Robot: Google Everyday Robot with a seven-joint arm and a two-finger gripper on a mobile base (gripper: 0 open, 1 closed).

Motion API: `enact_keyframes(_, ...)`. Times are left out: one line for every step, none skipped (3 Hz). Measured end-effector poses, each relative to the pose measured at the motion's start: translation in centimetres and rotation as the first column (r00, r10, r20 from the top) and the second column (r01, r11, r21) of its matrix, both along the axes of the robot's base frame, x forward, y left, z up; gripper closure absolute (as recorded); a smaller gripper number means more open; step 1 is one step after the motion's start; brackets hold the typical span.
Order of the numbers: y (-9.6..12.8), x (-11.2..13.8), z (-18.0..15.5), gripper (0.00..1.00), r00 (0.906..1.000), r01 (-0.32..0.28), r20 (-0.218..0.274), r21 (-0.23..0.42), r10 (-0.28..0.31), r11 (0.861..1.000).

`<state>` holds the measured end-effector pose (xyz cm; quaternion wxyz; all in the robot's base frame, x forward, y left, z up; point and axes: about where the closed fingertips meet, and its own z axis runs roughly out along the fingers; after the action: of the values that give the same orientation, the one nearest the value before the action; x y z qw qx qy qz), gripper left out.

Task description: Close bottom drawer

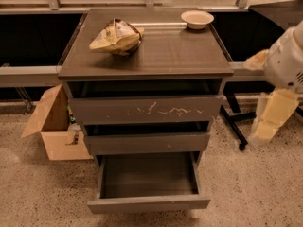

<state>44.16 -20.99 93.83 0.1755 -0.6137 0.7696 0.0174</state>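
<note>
3 drawers are stacked in the dark cabinet (147, 56), and the bottom drawer (148, 203) is pulled well out, its shallow box bare. The gripper (271, 119) is held just off the cabinet's side, clear of it. The slim drawer front lies lower than the gripper, well apart from it and nearer the camera. Nothing is seen in its grasp (how far open it is cannot be told). The approach is judged to be the step in hand. Next, the gripper must be lowered before the drawer front and pressed squarely inward.
</note>
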Motion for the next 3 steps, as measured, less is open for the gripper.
enact_keyframes(0.9,0.15,-5.18,0.0,0.9987,-0.028,-0.04,0.111,0.033,0.993)
enact_keyframes(1.09,0.2,-5.39,0.0,0.9985,-0.031,-0.04,0.118,0.036,0.993)
enact_keyframes(1.1,0.19,-5.35,0.0,0.9985,-0.031,-0.04,0.117,0.036,0.993)
